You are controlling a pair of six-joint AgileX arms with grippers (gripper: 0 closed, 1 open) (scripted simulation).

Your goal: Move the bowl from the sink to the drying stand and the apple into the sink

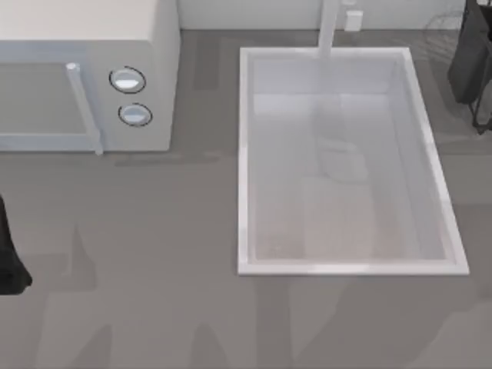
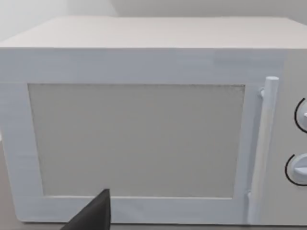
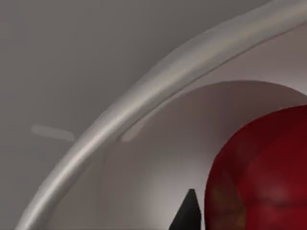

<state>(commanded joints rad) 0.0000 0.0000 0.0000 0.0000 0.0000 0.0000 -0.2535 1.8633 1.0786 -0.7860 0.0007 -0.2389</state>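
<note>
My left arm (image 1: 11,257) sat parked at the table's (image 1: 154,307) nine o'clock edge, facing the white microwave (image 2: 144,120); I could not tell its tool's state. The sink (image 1: 246,154) lay right of centre. At one o'clock, my right arm (image 1: 470,58) hung by the drying stand (image 1: 440,31). Its wrist camera saw the apple (image 3: 264,172) inside the pale bowl; tool state unclear.

The grey bench (image 1: 154,254) carries a white microwave (image 1: 92,46) at the far left and the white sink (image 1: 244,154) set right of centre. Thin wires of the drying stand (image 1: 442,34) sit at the far right corner.
</note>
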